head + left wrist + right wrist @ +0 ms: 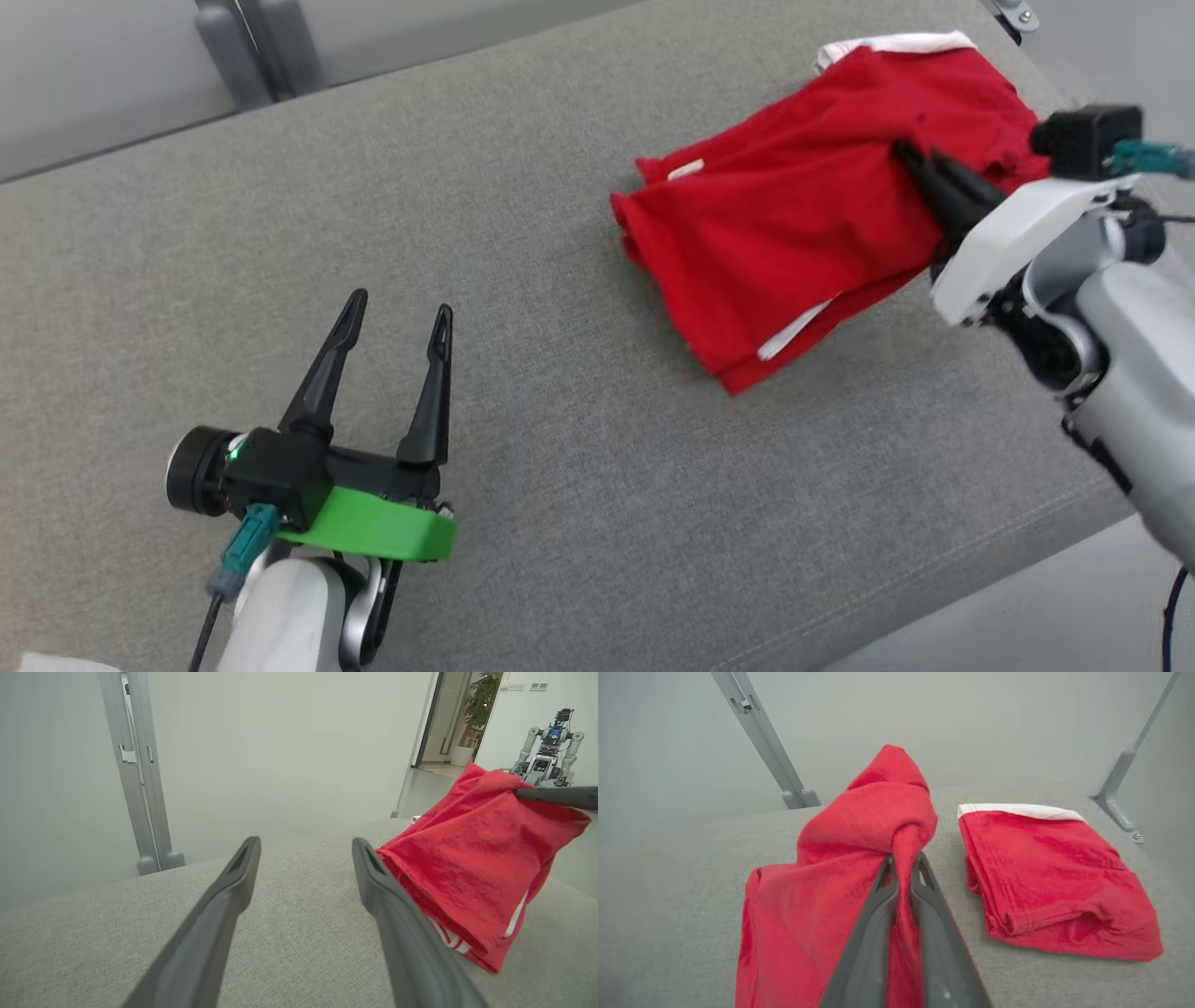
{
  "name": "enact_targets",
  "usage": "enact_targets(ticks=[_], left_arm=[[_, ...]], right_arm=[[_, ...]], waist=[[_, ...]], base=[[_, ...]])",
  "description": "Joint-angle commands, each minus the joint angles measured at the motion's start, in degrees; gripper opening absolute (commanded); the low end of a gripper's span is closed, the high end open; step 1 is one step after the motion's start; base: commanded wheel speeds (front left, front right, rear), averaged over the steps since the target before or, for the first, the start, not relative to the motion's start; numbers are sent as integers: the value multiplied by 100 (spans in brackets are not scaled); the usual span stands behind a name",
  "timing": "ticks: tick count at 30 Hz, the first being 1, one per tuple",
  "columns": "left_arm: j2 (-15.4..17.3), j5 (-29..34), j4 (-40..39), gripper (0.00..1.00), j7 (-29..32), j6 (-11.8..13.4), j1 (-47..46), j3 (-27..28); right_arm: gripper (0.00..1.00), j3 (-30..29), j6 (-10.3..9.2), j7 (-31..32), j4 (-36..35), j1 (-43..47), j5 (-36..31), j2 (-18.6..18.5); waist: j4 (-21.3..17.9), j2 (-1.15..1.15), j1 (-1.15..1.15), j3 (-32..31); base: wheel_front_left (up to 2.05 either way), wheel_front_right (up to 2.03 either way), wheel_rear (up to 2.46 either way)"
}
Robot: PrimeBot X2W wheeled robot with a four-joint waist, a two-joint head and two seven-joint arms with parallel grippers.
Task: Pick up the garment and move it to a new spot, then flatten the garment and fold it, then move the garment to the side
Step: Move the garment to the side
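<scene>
The garment point(794, 224) is red with white trim and is held up over the right part of the grey padded table point(523, 187). My right gripper point(920, 159) is shut on a bunched fold of it, and in the right wrist view point(903, 858) the cloth runs between the two fingers. That pinched part point(859, 849) stands up in a peak above the table. Another red garment with a white band point(1055, 877) lies folded beside it. My left gripper point(401, 313) is open at the lower left, apart from the garment point(472, 868), holding nothing.
Grey metal posts point(140, 779) stand behind the table's far edge, and a bracket point(1115, 798) sits at its far right corner. The table's near right edge point(980, 560) drops to the floor. Another robot point(546, 746) stands far off by a doorway.
</scene>
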Motion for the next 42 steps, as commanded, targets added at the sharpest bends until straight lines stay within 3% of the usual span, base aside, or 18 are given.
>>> enact_targets(ticks=[1,18,26,27,28,29,35,42], left_arm=[[73,81,30,100,-12,-11,-169,-31],[241,129,138,100,17,-42,-976,-378],[273,60,208,100,6,-8,-1061,-427],[274,49,222,100,2,0,-1052,-421],[275,35,233,100,-1,9,-1051,-410],[272,18,240,100,-5,12,-1044,-397],[227,-46,251,100,-12,73,-859,-322],[197,-234,33,100,-15,220,-389,98]], right_arm=[[0,39,1,-86,59,-224,143,-106],[0,542,1,-269,999,-1640,1089,-1824],[0,592,0,-506,2126,-1782,1176,-2056],[14,588,0,-551,2322,-1807,1154,-2022],[39,580,0,-550,2507,-1817,1162,-1977],[100,613,0,-507,2708,-1814,1125,-1919],[100,741,0,-670,3708,-1993,827,-1713],[100,1002,-2,-1333,3609,-2150,356,-1530]], waist=[[-55,0,0,511],[663,0,0,1886],[926,0,0,2010],[961,0,0,1990],[990,0,0,1967],[1021,0,0,1932],[1197,0,0,1564],[1351,0,0,791]], base=[[0,0,0],[0,0,0],[0,0,0],[0,0,0],[0,0,0],[0,0,0],[0,0,0],[0,0,0]])
